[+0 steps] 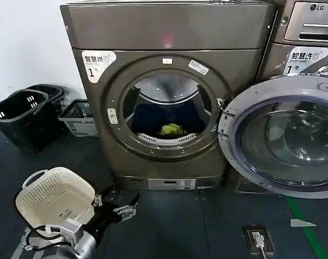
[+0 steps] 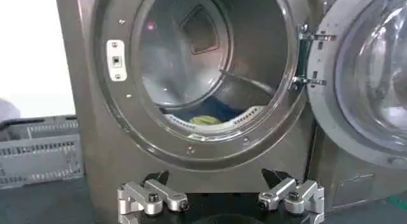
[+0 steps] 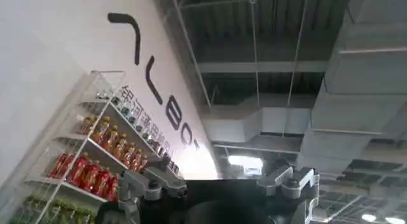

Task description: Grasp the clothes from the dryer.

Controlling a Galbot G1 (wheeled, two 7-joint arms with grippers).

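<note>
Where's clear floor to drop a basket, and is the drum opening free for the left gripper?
Floor in front of the dryer is bare between the white basket and the floor socket. Drum opening is free: the clothes lie low at the front, left gripper open below. Crowded: black baskets left, open door right.

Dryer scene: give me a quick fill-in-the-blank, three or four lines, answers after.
1. The dryer door is swung ____.
2. The clothes inside the drum are dark blue and yellow-____.
3. The left tool faces the porthole with its fingers ____.
4. The cream basket sits on the floor to the robot's ____.

Missing words: open; green; open; left
</note>
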